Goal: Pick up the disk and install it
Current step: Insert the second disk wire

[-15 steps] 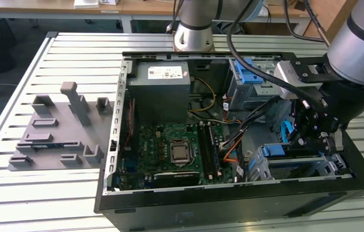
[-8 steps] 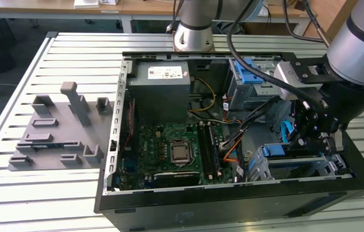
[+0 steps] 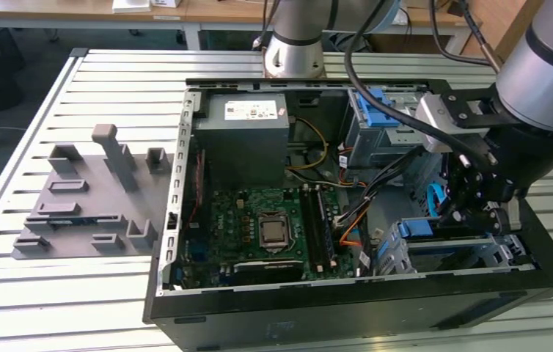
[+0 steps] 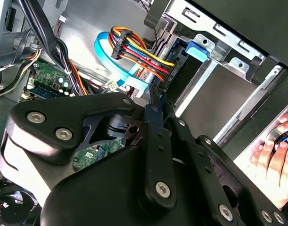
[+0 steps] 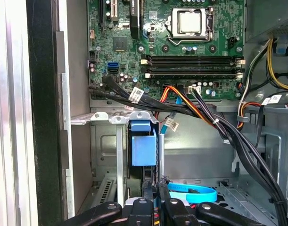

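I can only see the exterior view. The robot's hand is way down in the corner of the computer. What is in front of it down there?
Observer: In the first wrist view, a blue plastic piece stands in a grey metal cage just ahead of the robot's hand.
Operator: Are there wires close by?
Observer: Yes. In the second wrist view, a bunch of red, yellow and orange wires runs into a black plug.
Operator: Is anybody near the computer?
Observer: A person's hand shows at the edge of the second wrist view.
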